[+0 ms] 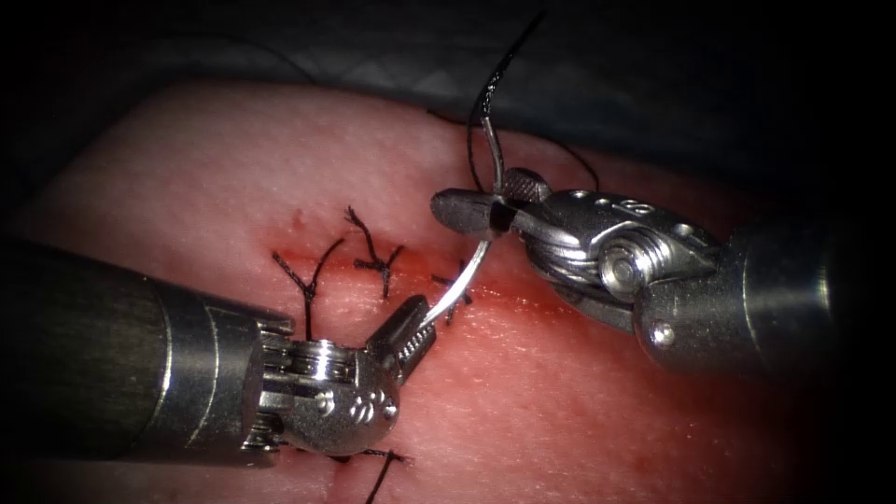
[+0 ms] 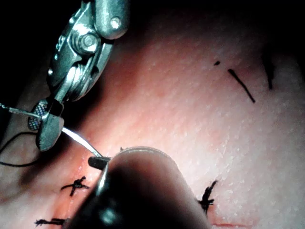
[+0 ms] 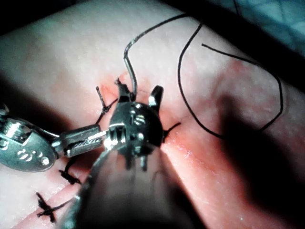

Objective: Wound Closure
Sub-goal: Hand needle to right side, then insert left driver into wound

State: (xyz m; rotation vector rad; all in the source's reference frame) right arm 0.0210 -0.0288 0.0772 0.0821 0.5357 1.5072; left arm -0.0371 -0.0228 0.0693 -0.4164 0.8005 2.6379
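While both of my tools meet over the cut, the needle spans the gap between them, clear of the tissue as far as I can judge. My right tool has its jaws open around the needle about the middle of its curve; the swaged end rises above the jaws, and the thread runs up and away from it toward the far side. My left tool has its jaws closed on the needle near its point, just below the cut and close to the finished knots. In the left wrist view the bright needle runs from the right tool to my own jaw tip. In the right wrist view the thread lies in a slack loop on the tissue to the right of the cut.

With two tools on one curved needle, my worry is any uneven pull: it could twist the needle in one set of jaws, or bend it. Holding so near the point risks dulling it, and a slip could drop the point onto the tissue beside the stitches. The loose loop could also snag on a jaw or on the cut ends of thread along the wound, which sit near my left tool.
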